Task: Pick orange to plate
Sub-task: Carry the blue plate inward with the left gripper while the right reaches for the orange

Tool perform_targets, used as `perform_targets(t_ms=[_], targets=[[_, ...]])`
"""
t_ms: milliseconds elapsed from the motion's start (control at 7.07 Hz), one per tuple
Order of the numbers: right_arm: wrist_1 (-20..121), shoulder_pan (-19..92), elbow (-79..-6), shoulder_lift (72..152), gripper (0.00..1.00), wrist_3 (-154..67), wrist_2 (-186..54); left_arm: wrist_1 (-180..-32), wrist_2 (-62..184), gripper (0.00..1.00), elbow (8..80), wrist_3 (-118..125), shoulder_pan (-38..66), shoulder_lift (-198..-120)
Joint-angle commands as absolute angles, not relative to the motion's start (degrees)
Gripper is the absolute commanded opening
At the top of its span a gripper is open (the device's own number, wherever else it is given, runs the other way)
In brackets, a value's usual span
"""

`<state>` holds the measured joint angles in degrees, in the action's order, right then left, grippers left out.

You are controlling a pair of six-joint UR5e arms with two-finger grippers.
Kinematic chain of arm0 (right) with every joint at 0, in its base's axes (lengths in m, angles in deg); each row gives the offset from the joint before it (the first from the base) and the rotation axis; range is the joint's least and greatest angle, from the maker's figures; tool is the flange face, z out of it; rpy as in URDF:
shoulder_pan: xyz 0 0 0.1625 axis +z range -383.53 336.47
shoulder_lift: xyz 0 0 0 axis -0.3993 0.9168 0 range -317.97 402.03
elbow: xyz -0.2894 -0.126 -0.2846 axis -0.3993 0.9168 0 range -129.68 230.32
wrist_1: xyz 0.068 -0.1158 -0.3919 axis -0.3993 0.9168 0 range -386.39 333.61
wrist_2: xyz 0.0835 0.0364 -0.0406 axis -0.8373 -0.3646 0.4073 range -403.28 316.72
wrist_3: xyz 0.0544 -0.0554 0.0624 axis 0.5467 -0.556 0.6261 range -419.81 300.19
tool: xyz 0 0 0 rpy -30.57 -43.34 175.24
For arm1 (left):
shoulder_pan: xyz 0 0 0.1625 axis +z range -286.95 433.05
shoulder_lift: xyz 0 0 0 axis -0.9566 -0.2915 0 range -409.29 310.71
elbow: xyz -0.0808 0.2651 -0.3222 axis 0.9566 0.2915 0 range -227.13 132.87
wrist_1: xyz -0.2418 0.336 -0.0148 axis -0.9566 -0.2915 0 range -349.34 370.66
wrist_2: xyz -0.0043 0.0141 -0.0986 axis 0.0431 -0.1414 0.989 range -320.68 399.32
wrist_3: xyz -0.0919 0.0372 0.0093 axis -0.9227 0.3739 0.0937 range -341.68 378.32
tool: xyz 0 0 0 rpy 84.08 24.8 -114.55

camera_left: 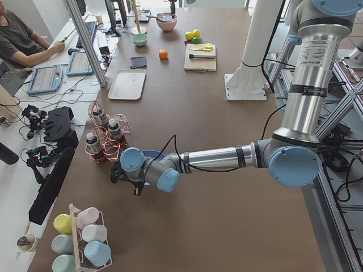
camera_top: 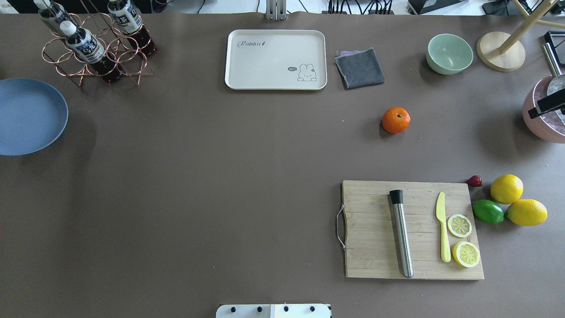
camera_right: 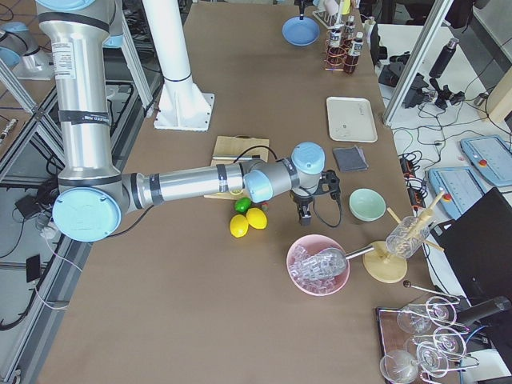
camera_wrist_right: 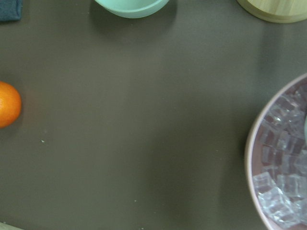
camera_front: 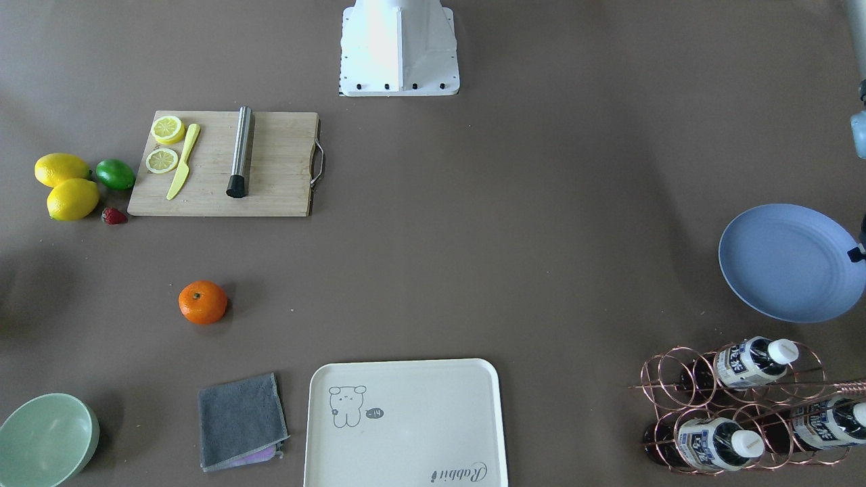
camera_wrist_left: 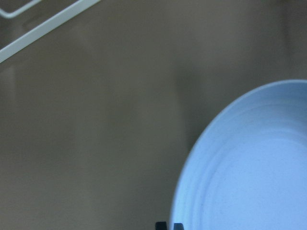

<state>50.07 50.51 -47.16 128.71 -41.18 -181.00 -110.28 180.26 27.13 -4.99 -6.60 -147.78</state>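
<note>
The orange [camera_top: 396, 119] sits alone on the brown table, right of centre in the overhead view, between the grey cloth and the cutting board; it also shows at the left edge of the right wrist view as the orange [camera_wrist_right: 7, 104]. The periwinkle plate [camera_top: 26, 115] lies at the far left edge, bare. My left gripper [camera_wrist_left: 169, 225] holds the plate's rim, its two dark tips close together with the rim between them. My right gripper [camera_top: 546, 105] hangs by the pink ice bowl, well right of the orange; its fingers are wide open.
A cutting board [camera_top: 410, 229] carries a steel muddler, a yellow knife and lemon slices; lemons, a lime and a strawberry lie to its right. Along the far edge stand a cream tray [camera_top: 276, 59], grey cloth [camera_top: 359, 67], green bowl [camera_top: 449, 53] and bottle rack [camera_top: 95, 44]. Pink ice bowl [camera_wrist_right: 283, 158].
</note>
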Motion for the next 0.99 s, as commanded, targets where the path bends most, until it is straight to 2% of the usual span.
perform_targets(t_ms=[0,283,425,849], targets=[[50.1,43.3,-47.4,122.9,0.99,-32.3,-178.2,-109.1,181.5,0.00,39.5,-23.5,0.8,-147.6],[50.1,37.3,-45.8,117.6,0.98,-26.8,-174.7,-109.1,176.7,0.00,49.4,-41.5,10.9,-148.2],[50.1,36.1,-42.8,113.7,0.98,-24.8,-174.6,-109.1,171.9,0.00,52.1,-48.9,17.4,-149.9],[49.9,31.1,-37.9,108.2,0.98,-21.3,-170.4,-109.0,154.3,0.00,51.1,-67.6,37.9,-160.5]])
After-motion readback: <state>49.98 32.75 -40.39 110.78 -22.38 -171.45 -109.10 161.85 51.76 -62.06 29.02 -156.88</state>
